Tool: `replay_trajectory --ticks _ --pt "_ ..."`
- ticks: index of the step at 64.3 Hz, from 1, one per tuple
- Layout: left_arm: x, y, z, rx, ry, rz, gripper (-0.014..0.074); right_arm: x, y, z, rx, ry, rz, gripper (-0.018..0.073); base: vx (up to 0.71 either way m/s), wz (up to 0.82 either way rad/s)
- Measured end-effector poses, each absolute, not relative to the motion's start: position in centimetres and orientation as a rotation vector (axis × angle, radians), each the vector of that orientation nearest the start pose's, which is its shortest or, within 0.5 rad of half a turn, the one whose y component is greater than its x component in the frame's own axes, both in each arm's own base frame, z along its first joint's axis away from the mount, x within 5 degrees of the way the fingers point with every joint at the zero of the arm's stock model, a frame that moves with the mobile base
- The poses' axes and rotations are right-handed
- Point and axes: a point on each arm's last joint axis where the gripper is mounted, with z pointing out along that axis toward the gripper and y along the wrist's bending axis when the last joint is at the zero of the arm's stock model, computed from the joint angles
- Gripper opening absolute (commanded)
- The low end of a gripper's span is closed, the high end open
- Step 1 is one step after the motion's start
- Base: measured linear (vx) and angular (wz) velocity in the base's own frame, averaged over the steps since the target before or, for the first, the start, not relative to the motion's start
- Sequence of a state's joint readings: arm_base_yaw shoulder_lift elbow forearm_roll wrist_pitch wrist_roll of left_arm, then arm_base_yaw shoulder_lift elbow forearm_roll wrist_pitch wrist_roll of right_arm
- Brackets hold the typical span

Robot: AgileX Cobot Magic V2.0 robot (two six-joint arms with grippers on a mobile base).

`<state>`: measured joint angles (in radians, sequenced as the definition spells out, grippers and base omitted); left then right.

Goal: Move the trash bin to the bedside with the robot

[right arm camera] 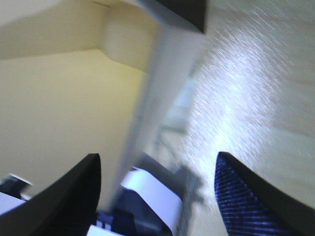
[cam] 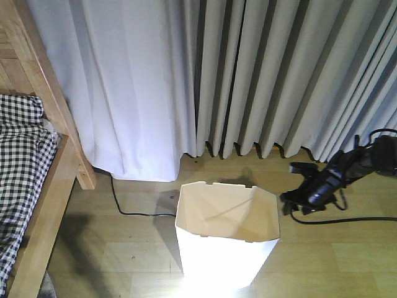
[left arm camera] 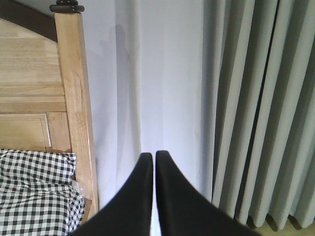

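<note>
My right wrist view is blurred — right gripper [right arm camera: 157, 169] fingers spread beside the white plastic trash bin [cam: 226, 233] wall. Left gripper [left arm camera: 154, 156] fingers pressed together — wooden bedside [left arm camera: 74, 98] to their left.

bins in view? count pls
1. The trash bin stands on the wooden floor at centre, right of the bed, below the curtains. None visible elsewhere.

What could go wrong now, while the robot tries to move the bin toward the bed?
The right gripper is open beside the bin wall; the wrist view is blurred, so a shallow, slipping grip seems possible. A black cable lies on the floor between the bin and the bed, so a dragged bin might snag on it. The bin is tall and tapered, so a pull at the rim could tip it.
</note>
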<state>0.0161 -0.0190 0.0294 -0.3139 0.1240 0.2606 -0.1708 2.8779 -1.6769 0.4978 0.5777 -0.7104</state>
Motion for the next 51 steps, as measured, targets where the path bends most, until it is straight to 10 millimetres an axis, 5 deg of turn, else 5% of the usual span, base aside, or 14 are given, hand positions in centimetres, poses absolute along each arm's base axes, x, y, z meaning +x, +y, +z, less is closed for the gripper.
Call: replay_trajectory --ticks 12,23,34,51 --pt "5.6 -0.3 19.4 -0.025 1.612 -0.058 -0.0006 40.1 -8.5 -12.1 -0.024 3.194 0.393 0.0454 0.0 0.0" --pt "5.6 -0.3 19.4 -0.025 1.612 -0.058 -0.0006 40.2 -12.0 -7.9 0.075 3.236 0.358 0.0384 0.0 0.0" --pt "5.6 -0.3 19.4 -0.025 1.612 -0.058 -0.0006 41.4 -14.0 -0.9 0.039 3.213 0.19 0.0302 0.0 0.0" --pt "5.6 -0.3 19.4 -0.025 1.612 -0.058 -0.0006 42.0 -14.2 12.8 0.044 3.006 0.061 0.0239 0.0 0.0"
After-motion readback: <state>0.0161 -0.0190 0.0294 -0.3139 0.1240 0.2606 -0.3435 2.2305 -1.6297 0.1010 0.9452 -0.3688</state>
